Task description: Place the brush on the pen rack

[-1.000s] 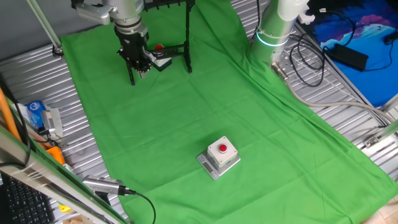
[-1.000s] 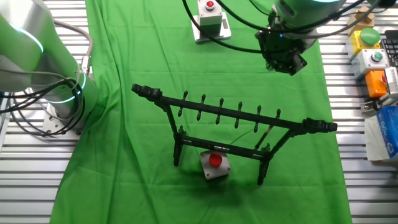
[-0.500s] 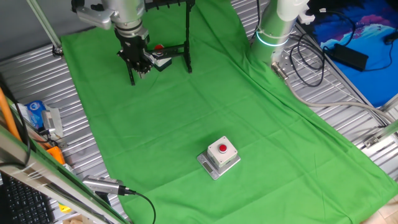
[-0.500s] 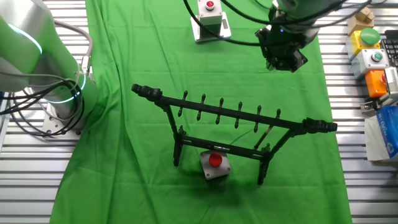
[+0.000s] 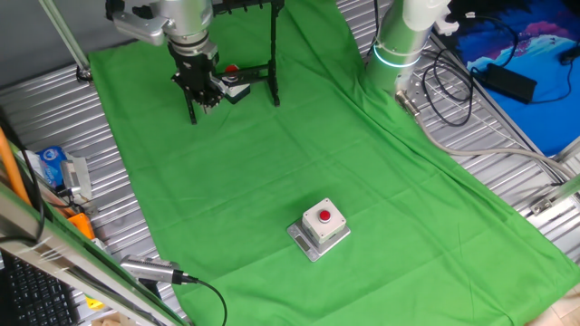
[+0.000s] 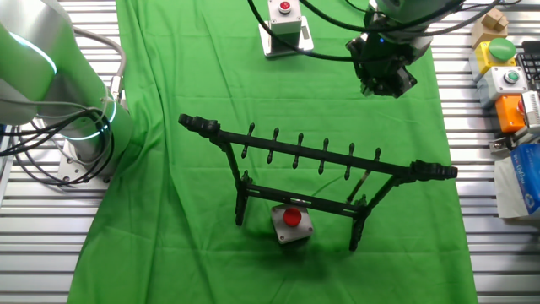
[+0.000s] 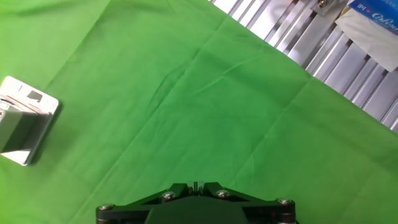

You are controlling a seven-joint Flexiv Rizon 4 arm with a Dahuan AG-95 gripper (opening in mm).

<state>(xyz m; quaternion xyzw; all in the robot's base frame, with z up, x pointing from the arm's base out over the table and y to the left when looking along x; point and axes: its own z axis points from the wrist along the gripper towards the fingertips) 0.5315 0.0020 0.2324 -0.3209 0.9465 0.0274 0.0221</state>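
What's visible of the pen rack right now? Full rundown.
The pen rack is a black, thin-barred frame, metal by its look, standing upright on the green cloth. A long top crossbar with knobbed ends carries a row of short pegs; two legs and a lower bar brace it. A grey box with red button sits at its base. One thin brush hangs on it, and the gripper is apart from it.

Tool [image 6: 381,84] pointing down, fingers together.
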